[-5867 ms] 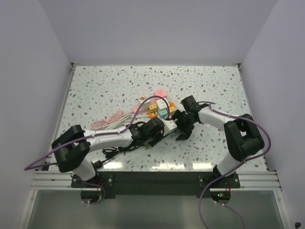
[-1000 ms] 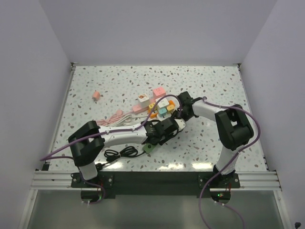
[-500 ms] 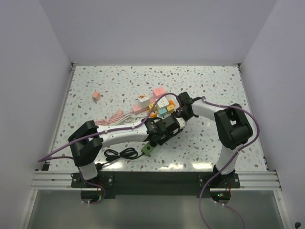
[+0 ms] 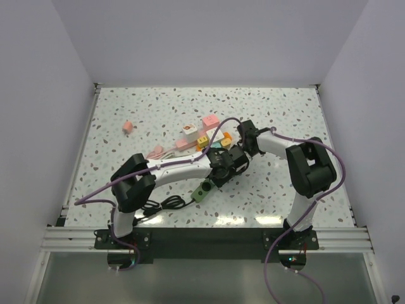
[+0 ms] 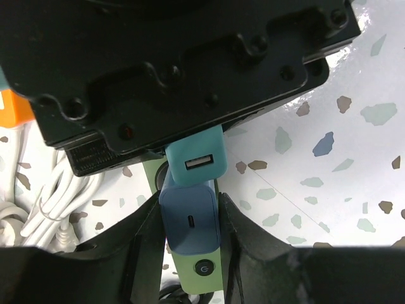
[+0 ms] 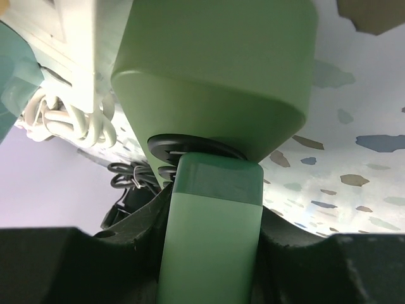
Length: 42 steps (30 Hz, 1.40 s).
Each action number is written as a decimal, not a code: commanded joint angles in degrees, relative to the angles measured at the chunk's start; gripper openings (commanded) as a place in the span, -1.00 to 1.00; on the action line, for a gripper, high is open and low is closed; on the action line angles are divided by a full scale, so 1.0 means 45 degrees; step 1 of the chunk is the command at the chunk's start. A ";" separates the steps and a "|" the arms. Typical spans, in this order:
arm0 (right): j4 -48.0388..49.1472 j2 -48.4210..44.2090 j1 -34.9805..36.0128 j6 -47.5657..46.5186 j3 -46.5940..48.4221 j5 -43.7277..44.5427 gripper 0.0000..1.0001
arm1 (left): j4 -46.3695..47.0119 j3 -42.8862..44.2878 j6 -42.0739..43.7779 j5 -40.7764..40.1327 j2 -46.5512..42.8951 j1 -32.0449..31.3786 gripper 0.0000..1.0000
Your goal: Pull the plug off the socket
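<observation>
The socket is a pale green power strip (image 5: 201, 272) with a round black button; its free end shows at mid-table in the top view (image 4: 204, 190). A dark blue plug (image 5: 190, 218) sits in it, with a teal plug (image 5: 197, 161) just beyond. My left gripper (image 5: 188, 202) is shut on the blue plug's sides and meets the right arm above the strip (image 4: 223, 170). My right gripper (image 6: 214, 209) is shut on a green bar (image 6: 215, 247), seemingly the strip's far end; a bulkier green body (image 6: 215, 69) hides what lies beyond. It stands just right of the left gripper (image 4: 242, 150).
Behind the grippers lie coloured cube adapters (image 4: 206, 135) and white cable coils (image 5: 38, 209). A pink cube (image 4: 128, 126) sits far left, a pink cable (image 4: 157, 152) left of centre. The strip's black cord (image 4: 161, 202) coils near the front edge.
The left arm has swung right, so its gripper now sits closer to the right gripper. The green strip's free end has shifted slightly right and back. Both grips stay shut.
</observation>
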 commanded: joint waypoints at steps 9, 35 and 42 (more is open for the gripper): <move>0.0693 0.2067 0.0436 -0.1084 -0.1041 0.4597 -1.00 | 0.3516 0.0530 -0.0262 -0.1118 -0.3812 -0.0569 -1.00; 0.1182 0.0896 0.0436 -0.1591 -0.1608 0.3465 -1.00 | 0.6016 -0.4215 0.0323 0.0286 -0.5827 1.0461 -1.00; 0.1279 0.0602 0.0436 -0.1514 -0.1413 0.3036 -1.00 | 0.6213 -0.3200 0.0967 0.0874 -0.2725 1.2535 -1.00</move>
